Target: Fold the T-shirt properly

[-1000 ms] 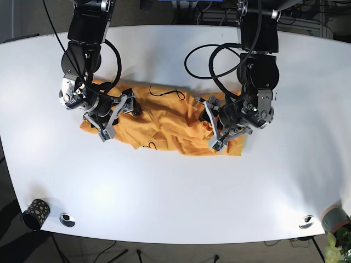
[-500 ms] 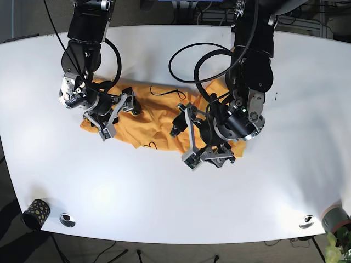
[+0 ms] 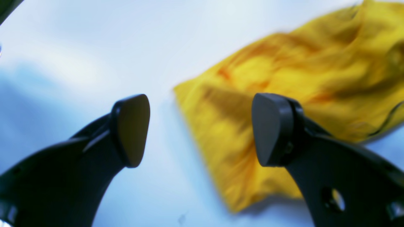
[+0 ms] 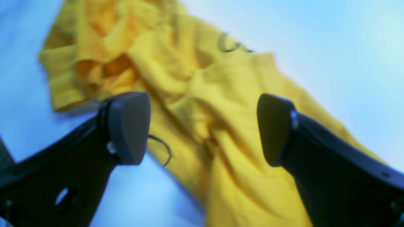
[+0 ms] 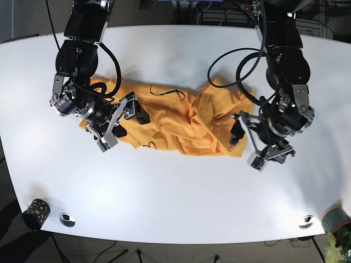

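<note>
The T-shirt (image 5: 175, 120) is left crumpled on the surface (image 5: 175, 192); no neat fold is made yet. Both jaws are spread wide, nothing is held.

One yellow T-shirt (image 5: 175, 118). One white worktop (image 5: 181, 192). Two arms, two grippers: left (image 5: 244, 147), right (image 5: 119, 121). One patterned cup (image 5: 35, 212). Two round metal discs: (image 5: 67, 219), (image 5: 306, 221).

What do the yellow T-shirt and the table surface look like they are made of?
The T-shirt looks like soft knit fabric, probably cotton jersey: matte, bunched into loose folds and creases. The table appears to be a hard, smooth white top, perhaps laminate or painted board, with a slight sheen shown by soft light patches. Exact materials cannot be confirmed from the pictures.
</note>
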